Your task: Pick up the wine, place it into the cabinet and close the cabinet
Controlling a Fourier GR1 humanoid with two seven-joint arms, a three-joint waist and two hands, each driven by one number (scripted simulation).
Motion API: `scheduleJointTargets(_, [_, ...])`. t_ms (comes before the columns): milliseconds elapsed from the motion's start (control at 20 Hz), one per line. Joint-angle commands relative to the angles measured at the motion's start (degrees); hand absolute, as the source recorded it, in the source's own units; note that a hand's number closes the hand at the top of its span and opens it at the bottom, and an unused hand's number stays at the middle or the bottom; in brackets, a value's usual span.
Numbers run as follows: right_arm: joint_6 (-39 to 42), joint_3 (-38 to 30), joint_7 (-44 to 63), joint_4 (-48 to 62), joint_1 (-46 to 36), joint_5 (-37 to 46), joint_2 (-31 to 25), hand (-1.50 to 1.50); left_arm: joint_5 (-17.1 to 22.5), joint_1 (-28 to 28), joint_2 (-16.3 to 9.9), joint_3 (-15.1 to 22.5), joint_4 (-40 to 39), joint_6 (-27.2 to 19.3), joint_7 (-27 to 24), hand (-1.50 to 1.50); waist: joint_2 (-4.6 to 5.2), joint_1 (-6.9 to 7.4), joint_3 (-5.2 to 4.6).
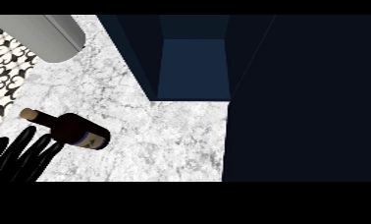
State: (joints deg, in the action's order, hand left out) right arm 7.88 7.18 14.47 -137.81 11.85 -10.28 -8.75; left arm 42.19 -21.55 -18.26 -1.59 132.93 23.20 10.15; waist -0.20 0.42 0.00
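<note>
A dark wine bottle [76, 130] with a cork top and a blue label stands on the marble counter [167, 134] at the lower left. My left hand [25, 152] shows at the lower left edge, fingers straight and pointing up, just beside the bottle's neck and body. The dark blue cabinet [192, 68] stands open at the back centre, its inside showing. Its door [297, 95] fills the right side of the view. My right hand does not show.
A grey rounded object [47, 34] lies at the upper left corner. A black-and-white patterned floor [11, 70] runs along the counter's left edge.
</note>
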Motion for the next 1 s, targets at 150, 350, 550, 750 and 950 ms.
scheduleJointTargets(150, [-1.5, 0.4, 6.6, -4.0, -2.3, -0.6, 0.0, -1.50, 8.2, -4.7, -0.3, -2.6, 10.8, -1.7, 3.4, -1.50, -0.02, 0.27, 0.00])
scheduleJointTargets(350, [-1.3, -0.5, 8.2, -5.6, -2.3, -2.4, -1.0, -1.50, 11.6, -3.7, -1.8, -4.1, 13.2, -5.7, 6.8, -1.50, -0.09, 0.05, 0.06])
scheduleJointTargets(550, [-1.9, -1.0, 9.8, -7.1, -2.7, -2.8, -1.2, -1.50, 13.1, -2.1, -2.2, -6.7, 11.1, -6.4, 6.8, -1.50, -0.10, -0.23, 0.06])
scheduleJointTargets(750, [-6.2, 2.8, 12.8, -6.0, -7.8, 3.0, 1.0, -1.50, 15.8, -3.1, -3.6, -11.0, 11.8, -6.8, 7.6, -1.50, -0.13, 0.57, -0.02])
scheduleJointTargets(950, [-3.5, -0.3, 11.9, -7.9, -4.7, -1.1, -1.1, -1.50, 18.5, -0.7, -5.5, -15.9, 8.8, -7.4, 8.7, -1.50, -0.13, -0.18, 0.05])
